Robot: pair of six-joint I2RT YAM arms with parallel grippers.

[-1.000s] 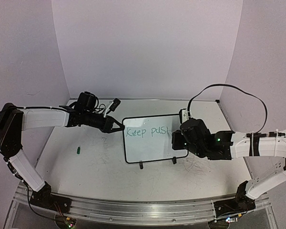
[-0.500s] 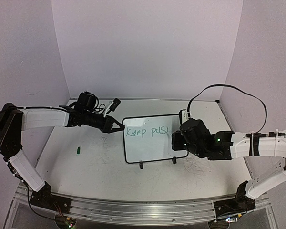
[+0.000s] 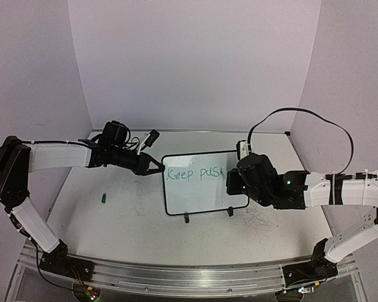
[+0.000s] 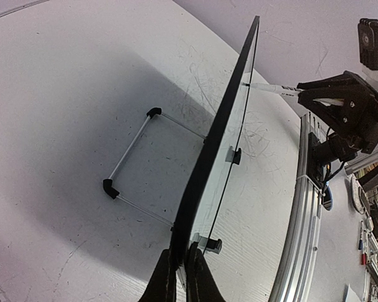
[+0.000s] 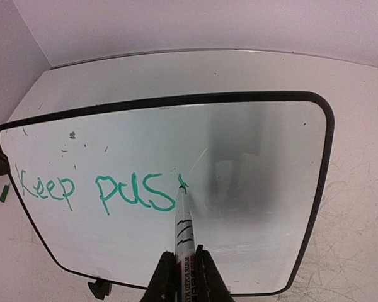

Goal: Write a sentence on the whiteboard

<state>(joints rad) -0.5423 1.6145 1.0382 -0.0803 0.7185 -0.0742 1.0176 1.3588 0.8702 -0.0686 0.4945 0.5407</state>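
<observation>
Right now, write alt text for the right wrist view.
A marker held in the right tool touches its tip to a black-rimmed whiteboard, just past green writing reading "Keep pus". The board stands on a scuffed white table.

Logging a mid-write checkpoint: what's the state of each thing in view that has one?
whiteboard: standing on its feet, left edge clamped.
sentence: unfinished, reads "Keep pus" plus the first stroke of the next letter.
marker: uncapped, tip on the whiteboard.
left fingers: shut on the whiteboard's edge.
right fingers: shut on the marker.
small green piece: lying loose, left of the whiteboard.
</observation>
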